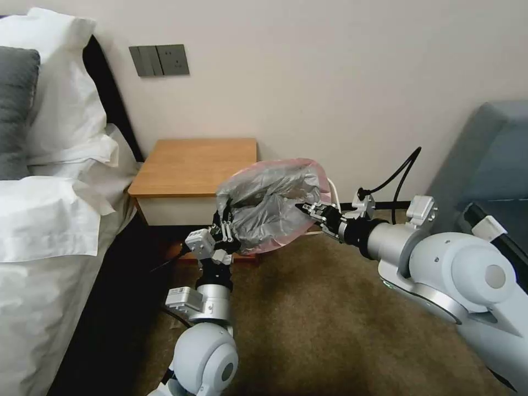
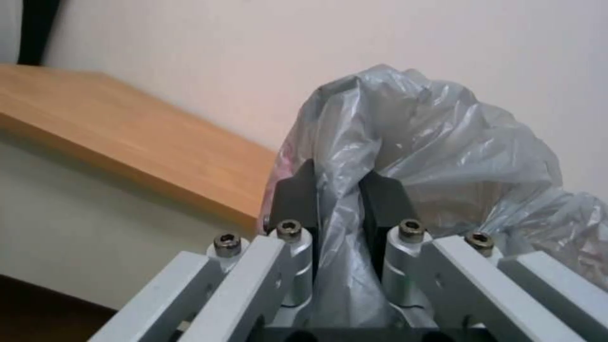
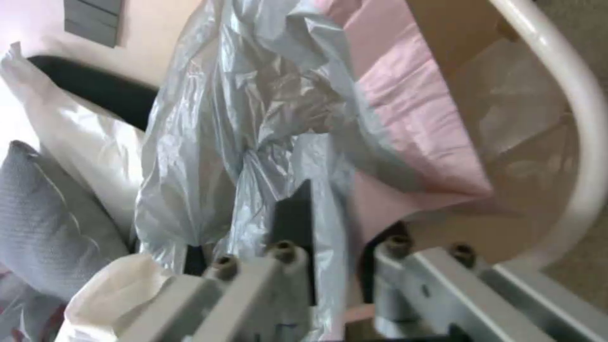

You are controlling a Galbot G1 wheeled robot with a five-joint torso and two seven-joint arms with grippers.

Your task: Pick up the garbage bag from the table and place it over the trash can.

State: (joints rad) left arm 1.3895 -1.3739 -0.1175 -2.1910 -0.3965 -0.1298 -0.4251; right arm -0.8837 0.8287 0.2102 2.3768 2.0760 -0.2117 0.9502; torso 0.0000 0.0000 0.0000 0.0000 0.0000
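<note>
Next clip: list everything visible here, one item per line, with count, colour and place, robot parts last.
garbage bag: one, grey with pink edge, held spread in the air between both claws, right of the table
table: one, orange-brown top, against the wall
trash can: one, cream, rim behind the bag
pillows: several, white and grey, on the bed at left
wall switch: one, grey
left claw: shut on the bag's near edge
right claw: shut on the bag's right edge

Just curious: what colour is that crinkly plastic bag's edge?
Pinkish-red, on the thin translucent grey garbage bag; clearest in the right wrist view.
</note>
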